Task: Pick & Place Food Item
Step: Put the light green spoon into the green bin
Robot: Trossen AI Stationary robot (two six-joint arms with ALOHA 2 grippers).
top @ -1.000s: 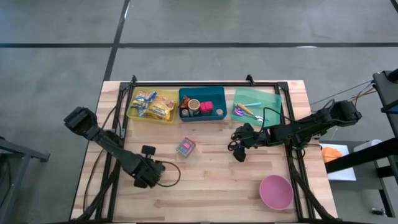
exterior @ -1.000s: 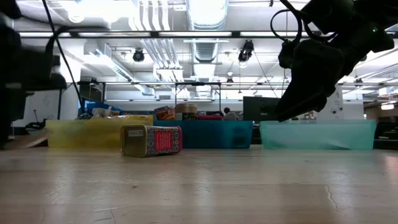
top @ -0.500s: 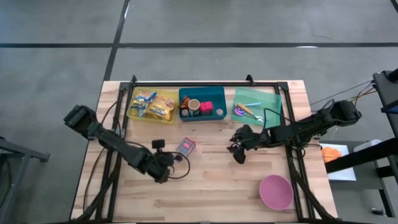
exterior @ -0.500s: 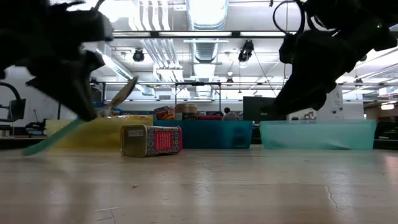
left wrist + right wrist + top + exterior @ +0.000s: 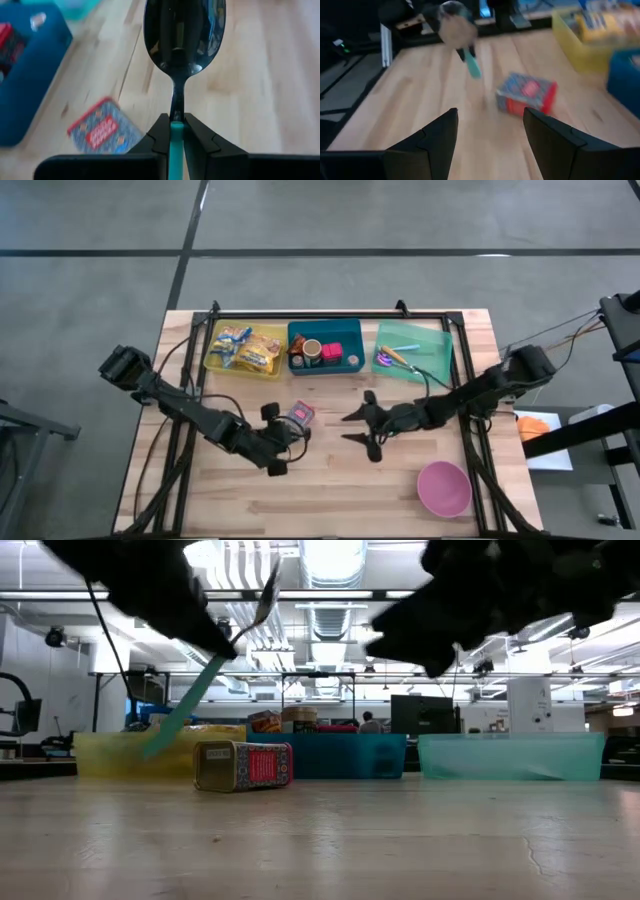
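Observation:
A red and blue tin (image 5: 299, 416) lies on its side on the wooden table, mid-table, in front of the bins. My left gripper (image 5: 283, 442) hovers just near-left of it, shut on a spoon (image 5: 215, 650) that has a teal handle and a metal bowl (image 5: 184, 35). My right gripper (image 5: 348, 427) stands open to the right of the tin and points at it, with nothing between its fingers (image 5: 437, 140). The right wrist view shows the tin (image 5: 526, 94) ahead and the spoon (image 5: 455, 27) beyond it. My left gripper pinches the teal handle (image 5: 176, 131) between its two fingers, at the end next to the metal stem. The fingers lie across the spoon. The spoon is lifted clear and tilted: its bowl (image 5: 268, 595) points up and forward, and the handle's free end (image 5: 160, 740) slants down behind.
Three bins stand along the far edge: a yellow one (image 5: 212, 363) with snack packs, a blue one (image 5: 352, 366) with cans and a green one (image 5: 440, 360) with utensils. A pink bowl (image 5: 443, 487) sits near the right front corner. Black frame rails run along the table's sides.
My left gripper has gone right and up toward the tin, tipping and rolling. It has carried the spoon from low over the table to high, bowl up. My right gripper has gone left toward the tin and tipped up toward level, still open.

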